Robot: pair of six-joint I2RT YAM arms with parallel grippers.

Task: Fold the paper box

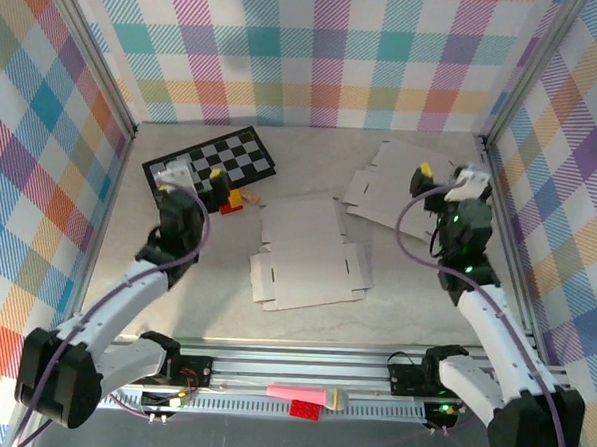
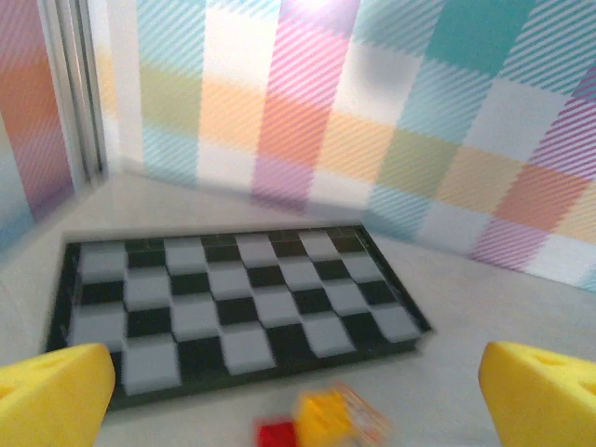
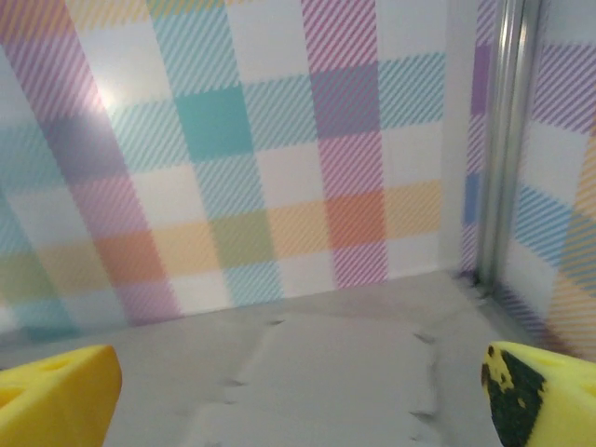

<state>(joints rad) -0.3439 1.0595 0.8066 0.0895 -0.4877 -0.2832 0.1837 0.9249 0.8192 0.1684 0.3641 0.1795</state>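
Lying flat, paper box [image 1: 307,254] — between left tool [image 1: 193,181] and right tool [image 1: 446,181].

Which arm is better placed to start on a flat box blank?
Right, probably. The right tool, open, hangs at the edge of the far flat blank, which lies ahead in its wrist view. The left tool, open, faces the chessboard.

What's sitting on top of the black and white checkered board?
Nothing that I can see: the checkered board has bare squares. The red and yellow blocks lie on the table in front of it. The left gripper hides its near corner.
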